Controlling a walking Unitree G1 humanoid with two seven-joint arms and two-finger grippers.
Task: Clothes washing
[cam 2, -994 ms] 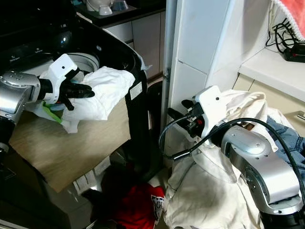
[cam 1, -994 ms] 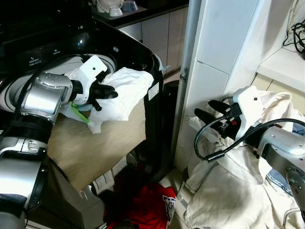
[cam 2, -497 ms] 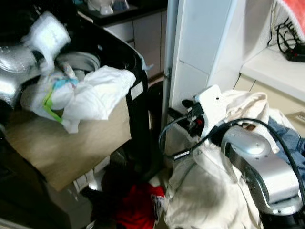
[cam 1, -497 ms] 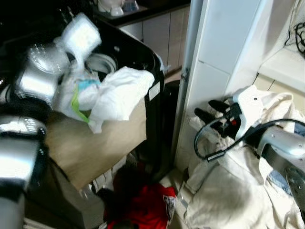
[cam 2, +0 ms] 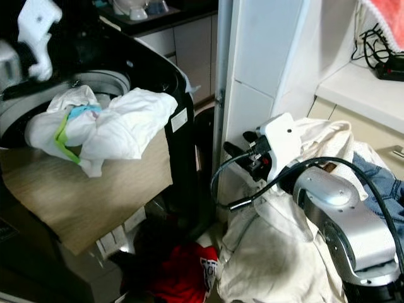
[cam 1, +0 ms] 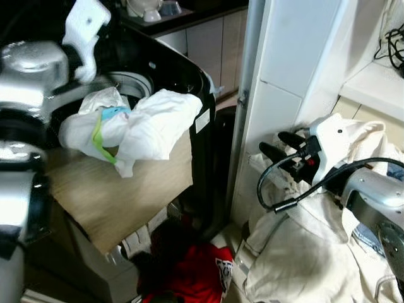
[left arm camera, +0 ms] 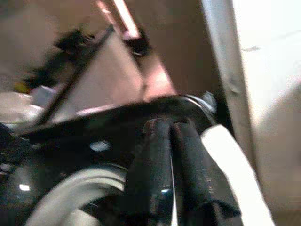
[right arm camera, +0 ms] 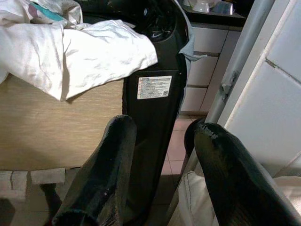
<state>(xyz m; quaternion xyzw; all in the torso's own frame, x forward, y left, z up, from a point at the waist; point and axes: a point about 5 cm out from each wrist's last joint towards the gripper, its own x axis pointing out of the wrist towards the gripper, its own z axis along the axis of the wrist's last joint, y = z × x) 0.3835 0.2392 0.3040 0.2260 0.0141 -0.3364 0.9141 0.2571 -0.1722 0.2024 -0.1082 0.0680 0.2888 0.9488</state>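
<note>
A black top-load washer [cam 1: 189,69] is seen at the left, its drum opening facing up. A white bundle [cam 1: 136,123] with a green strap is draped over the washer's near rim, partly inside and partly hanging over the front edge above a tan panel [cam 1: 120,189]. The left gripper [left arm camera: 171,160] is held high above the far left side of the washer, clear of the bundle; in the left wrist view its two black fingers are pressed together with nothing between them. The right gripper [right arm camera: 160,169] is held low at the right, beside the white cabinet [cam 1: 297,57], with fingers spread and empty, apart from everything. A pile of cream clothes [cam 1: 303,252] is lying under and behind the right arm, and a red garment [cam 1: 196,271] is on the floor near the washer base.

Step judged: loading the washer, with the bundle released on the rim and not fully in the drum. Next move likely calls for the bundle to be pushed down into the drum, or another item to be picked from the cream pile or the floor. The overhanging part could slip out over the front.
</note>
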